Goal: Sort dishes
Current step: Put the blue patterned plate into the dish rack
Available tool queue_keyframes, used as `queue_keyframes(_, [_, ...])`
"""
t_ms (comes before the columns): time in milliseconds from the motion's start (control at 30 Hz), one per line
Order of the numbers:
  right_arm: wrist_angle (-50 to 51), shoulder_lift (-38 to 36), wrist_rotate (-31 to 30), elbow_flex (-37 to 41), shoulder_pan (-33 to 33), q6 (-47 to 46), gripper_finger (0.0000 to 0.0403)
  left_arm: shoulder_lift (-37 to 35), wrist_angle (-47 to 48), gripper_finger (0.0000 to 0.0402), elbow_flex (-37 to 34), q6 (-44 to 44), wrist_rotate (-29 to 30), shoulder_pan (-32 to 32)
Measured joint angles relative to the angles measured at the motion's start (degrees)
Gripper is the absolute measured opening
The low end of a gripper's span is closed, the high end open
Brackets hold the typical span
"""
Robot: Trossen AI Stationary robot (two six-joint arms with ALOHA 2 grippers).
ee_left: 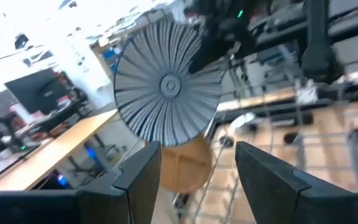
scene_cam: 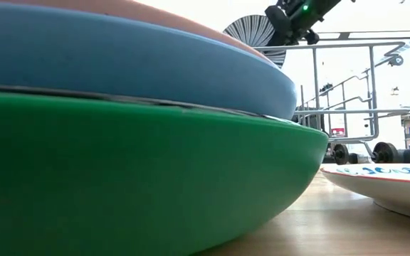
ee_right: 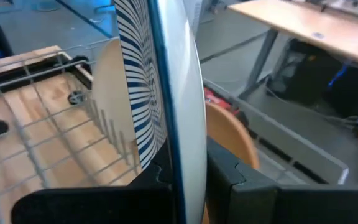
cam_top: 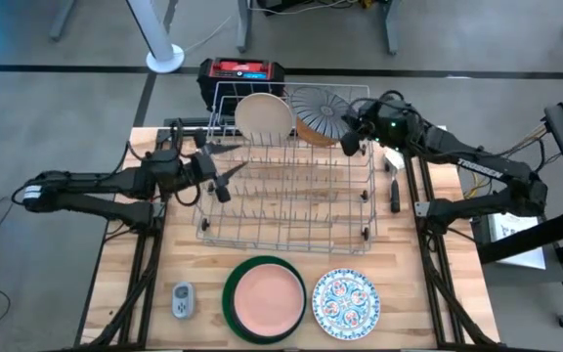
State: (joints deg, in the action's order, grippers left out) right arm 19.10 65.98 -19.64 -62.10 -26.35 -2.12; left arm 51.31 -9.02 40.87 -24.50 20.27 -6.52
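While the right hand [cam_top: 348, 140] pinches the striped plate's [cam_top: 318, 110] rim, the left hand [cam_top: 221, 179] gapes.

White lettering on the right arm [cam_top: 479, 168], possibly "TROSSEN", too small to confirm

Robotics lab, desks [ee_left: 55, 146], monitors [ee_left: 33, 90], concrete floor [cam_top: 57, 98]

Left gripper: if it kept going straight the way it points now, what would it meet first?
Probably the round blue-white striped plate, centred beyond the open left gripper; the right gripper holds it upright at the silver wire rack's far end. Depth is unclear.
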Motion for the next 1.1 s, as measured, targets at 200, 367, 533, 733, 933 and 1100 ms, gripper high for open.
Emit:
queue_keyframes(200, [-0.09, 0.45, -8.98, 0.01, 2.80, -8.17, 0.0022, -1.85, -1.03, 0.0197, -0.78, -1.72, 0.74, -3.46])
queue_keyframes(367, [0.14, -0.36, -14.22, -0.01, 7.23, -11.31, 0.0022, -2.19, -1.07, 0.0197, 0.59, -3.87, 1.25, -5.84])
queue_keyframes(533, [0.04, -1.05, -19.55, -0.10, 11.86, -15.43, 0.0022, -1.97, -0.51, 0.0197, 1.20, -6.01, 1.27, -7.51])
queue_keyframes(733, [3.08, -0.95, -26.92, -0.08, 17.47, -20.13, 0.0022, -2.10, -0.24, 0.0197, 1.06, -8.67, 1.39, -7.91])
queue_keyframes(933, [5.99, -0.98, -27.93, -0.07, 21.37, -20.65, 0.0022, -1.97, 0.63, 0.0197, 0.73, -9.30, 1.73, -8.00])
queue_keyframes(1100, [11.88, -0.85, -28.46, -0.07, 22.01, -26.99, 0.0022, -1.97, 1.05, 0.0197, -0.48, -8.56, 1.73, -8.00])
